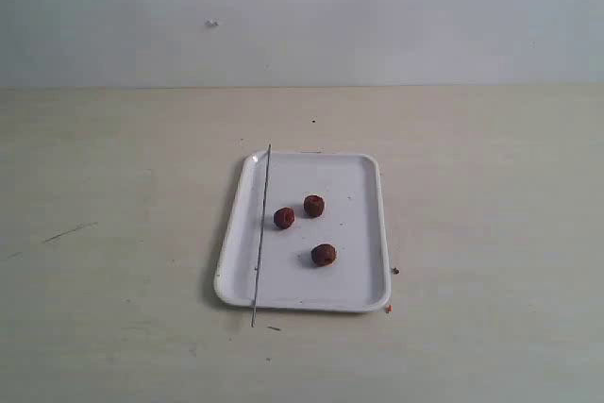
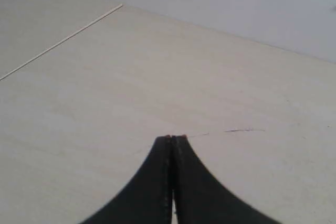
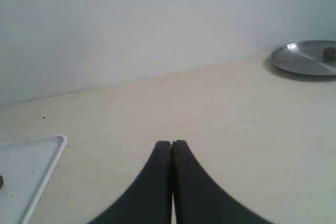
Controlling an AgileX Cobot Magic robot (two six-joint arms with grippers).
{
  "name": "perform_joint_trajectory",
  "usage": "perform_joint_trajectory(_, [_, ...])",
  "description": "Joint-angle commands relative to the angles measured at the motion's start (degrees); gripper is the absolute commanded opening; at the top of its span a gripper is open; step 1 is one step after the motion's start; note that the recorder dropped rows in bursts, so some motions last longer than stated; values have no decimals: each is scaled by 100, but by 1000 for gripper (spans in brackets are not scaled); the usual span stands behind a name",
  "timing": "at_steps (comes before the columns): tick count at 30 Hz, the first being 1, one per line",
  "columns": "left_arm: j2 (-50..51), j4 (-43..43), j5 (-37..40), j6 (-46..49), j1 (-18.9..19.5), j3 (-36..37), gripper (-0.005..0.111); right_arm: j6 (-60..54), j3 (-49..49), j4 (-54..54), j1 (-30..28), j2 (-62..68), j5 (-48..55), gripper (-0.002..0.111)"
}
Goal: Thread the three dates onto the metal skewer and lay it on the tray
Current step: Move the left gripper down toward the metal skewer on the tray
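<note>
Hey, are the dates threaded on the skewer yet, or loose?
Loose. The three dates lie apart on the tray, none pierced; the metal skewer lies bare beside them, along the tray's left side.

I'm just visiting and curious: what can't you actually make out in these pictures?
Exterior view: both arms lie outside the frame.
Right wrist view: the tray is cut off by the picture edge; only one corner shows.
Right wrist view: the dark lump on the round metal plate is too small to identify.
</note>
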Motion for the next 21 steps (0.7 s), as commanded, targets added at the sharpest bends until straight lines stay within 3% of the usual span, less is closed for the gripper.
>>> perform_joint_trajectory(1, [-32, 277, -15, 16, 18, 22, 0, 14, 25, 0, -35, -31, -72, 0])
perform_joint_trajectory(4, [-32, 619, -311, 16, 18, 22, 0, 14, 25, 0, -35, -31, -72, 0])
perform_joint_trajectory(11, [-32, 619, -2649, 0, 18, 22, 0, 14, 25, 0, -35, -31, -72, 0])
perform_joint_trajectory(19, [-32, 523, -4356, -28, 18, 22, 0, 14, 25, 0, -35, -31, -72, 0])
perform_joint_trajectory(21, [-32, 514, -4784, -567, 18, 22, 0, 14, 25, 0, -35, -31, -72, 0])
